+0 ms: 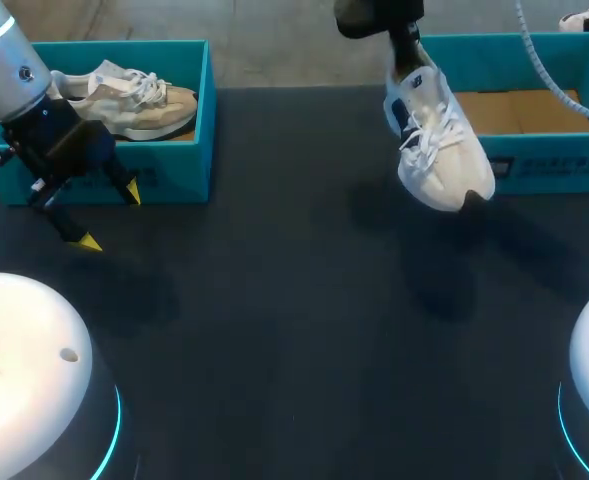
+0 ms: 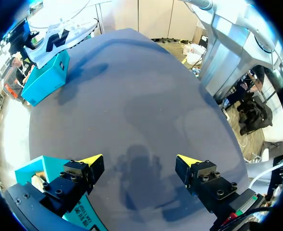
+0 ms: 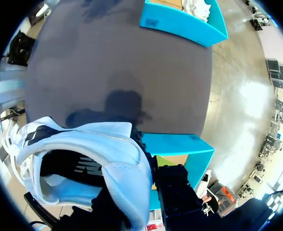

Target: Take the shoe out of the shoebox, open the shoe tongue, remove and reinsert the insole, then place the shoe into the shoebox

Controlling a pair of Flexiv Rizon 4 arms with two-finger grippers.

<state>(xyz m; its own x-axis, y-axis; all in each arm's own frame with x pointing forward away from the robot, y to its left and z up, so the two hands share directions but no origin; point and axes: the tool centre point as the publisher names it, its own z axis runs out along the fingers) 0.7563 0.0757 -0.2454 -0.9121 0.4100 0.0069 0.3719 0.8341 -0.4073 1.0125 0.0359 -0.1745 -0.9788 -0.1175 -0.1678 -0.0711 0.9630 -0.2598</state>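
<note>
Left claw (image 1: 111,216): fingers apart, holding nothing, hovering over the table (image 1: 294,300) just in front of the left box (image 1: 174,160), which contains a tan shoe (image 1: 134,100). Right claw (image 1: 406,45): clamped on the heel of the white shoe (image 1: 439,150). The shoe hangs toe-down below the claw, clear of the table, at the near left corner of the right box (image 1: 554,160).

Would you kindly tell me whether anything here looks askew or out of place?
The white lace-up sneaker hangs tilted, toe down, from the right pincer above the dark table, beside the right-hand teal shoebox. Nothing else stands out.
</note>
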